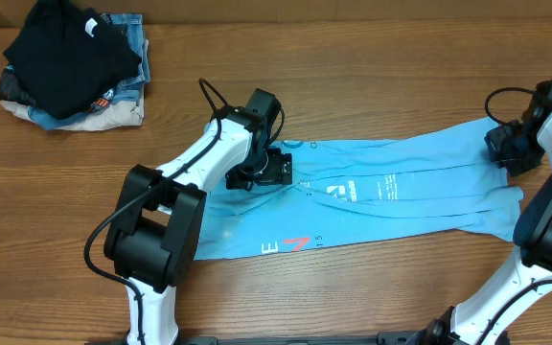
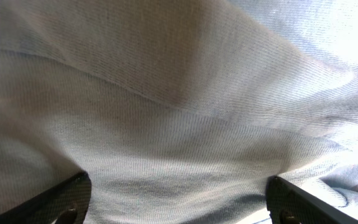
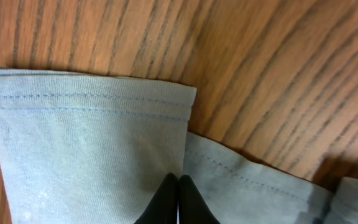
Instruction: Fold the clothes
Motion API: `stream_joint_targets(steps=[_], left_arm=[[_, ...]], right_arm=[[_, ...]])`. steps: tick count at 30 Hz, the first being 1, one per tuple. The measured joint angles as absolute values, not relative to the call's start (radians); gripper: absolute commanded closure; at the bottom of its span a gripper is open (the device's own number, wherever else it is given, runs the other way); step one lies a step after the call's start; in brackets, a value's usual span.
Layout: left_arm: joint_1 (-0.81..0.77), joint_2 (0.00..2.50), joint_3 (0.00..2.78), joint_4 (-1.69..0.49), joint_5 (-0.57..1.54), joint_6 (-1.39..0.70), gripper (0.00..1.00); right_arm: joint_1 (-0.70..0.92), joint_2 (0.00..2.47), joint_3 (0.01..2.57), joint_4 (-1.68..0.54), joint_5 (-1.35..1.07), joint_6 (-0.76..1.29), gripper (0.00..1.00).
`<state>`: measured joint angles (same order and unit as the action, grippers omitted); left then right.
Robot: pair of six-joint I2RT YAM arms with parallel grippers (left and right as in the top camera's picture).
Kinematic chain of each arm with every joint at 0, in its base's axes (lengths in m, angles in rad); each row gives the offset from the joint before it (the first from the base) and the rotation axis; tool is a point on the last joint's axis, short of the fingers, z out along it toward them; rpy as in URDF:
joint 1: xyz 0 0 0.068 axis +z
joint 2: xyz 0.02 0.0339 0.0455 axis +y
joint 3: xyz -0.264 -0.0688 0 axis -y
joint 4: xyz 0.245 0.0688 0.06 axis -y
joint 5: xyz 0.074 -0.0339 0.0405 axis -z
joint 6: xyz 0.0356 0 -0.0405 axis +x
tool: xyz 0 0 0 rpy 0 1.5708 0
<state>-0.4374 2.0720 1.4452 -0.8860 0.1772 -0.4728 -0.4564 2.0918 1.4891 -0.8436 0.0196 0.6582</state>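
The clothes (image 1: 401,192), a light blue T-shirt with white and red-orange lettering, lie stretched in a long band across the wooden table. My left gripper (image 1: 271,171) is low over the shirt's left-middle part. In the left wrist view its fingers (image 2: 67,202) stand wide apart, and wrinkled blue cloth (image 2: 179,93) fills the space between them. My right gripper (image 1: 511,144) is at the shirt's far right end. The right wrist view shows that gripper (image 3: 179,186) with its fingertips pressed together at the edge of a folded, hemmed layer (image 3: 86,143).
A pile of other garments (image 1: 75,67), black on top of denim and beige, sits at the back left corner. Bare wooden table (image 1: 353,57) runs along the back and front of the shirt. Black cables loop off both arms.
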Motion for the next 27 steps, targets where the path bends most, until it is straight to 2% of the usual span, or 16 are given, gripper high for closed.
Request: stream_joint_targets(steps=[10, 27], left_arm=[[-0.437, 2.072, 1.445, -0.886, 0.178, -0.473, 0.06], [-0.437, 2.072, 1.445, -0.886, 0.176, -0.473, 0.07]], right_arm=[[-0.456, 2.092, 1.537, -0.933, 0.052, 0.659, 0.96], [-0.457, 2.092, 1.754, -1.322, 0.11, 0.712, 0.96]])
